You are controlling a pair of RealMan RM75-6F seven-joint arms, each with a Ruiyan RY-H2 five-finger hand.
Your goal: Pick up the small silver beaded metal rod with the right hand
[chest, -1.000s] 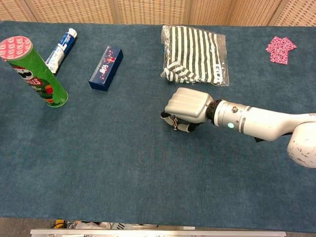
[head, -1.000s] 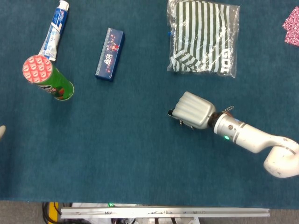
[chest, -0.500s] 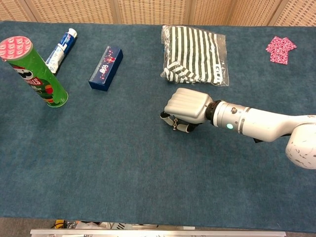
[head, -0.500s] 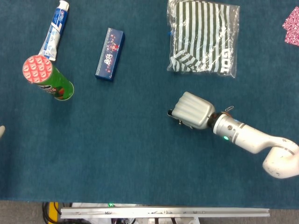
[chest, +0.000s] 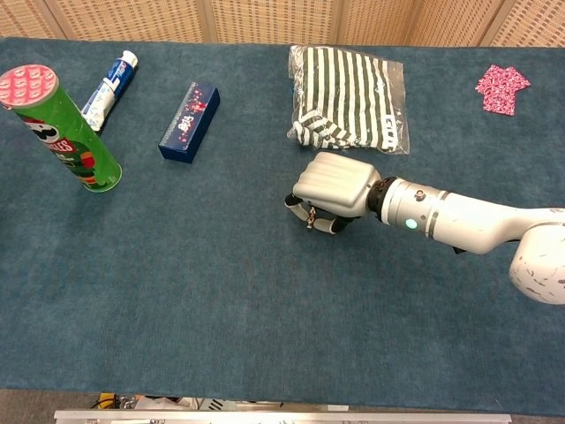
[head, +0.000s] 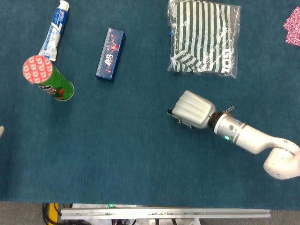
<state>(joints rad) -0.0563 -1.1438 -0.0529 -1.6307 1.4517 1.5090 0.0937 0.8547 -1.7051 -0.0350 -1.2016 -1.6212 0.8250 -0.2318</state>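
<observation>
Fingers of the right hand [head: 191, 109] curl under the palm, back of the hand up, low over the blue tablecloth [head: 131, 154] below the bagged striped garment [head: 204, 37]; they hold the beaded rod. From the chest, the right hand [chest: 334, 186] shows dark fingertips [chest: 311, 214] tucked beneath; the rod is discernible.

On the blue cloth [head: 131, 159] before me, a green crisp tube [head: 49, 78] with a red-patterned lid stands at the far left. Just beyond it lies a toothpaste tube [head: 54, 29]. A dark blue box [head: 110, 54] lies nearby. A bagged striped garment [head: 204, 37] lies farther right, and a pink patterned packet [chest: 501, 88] sits at the far right edge.
</observation>
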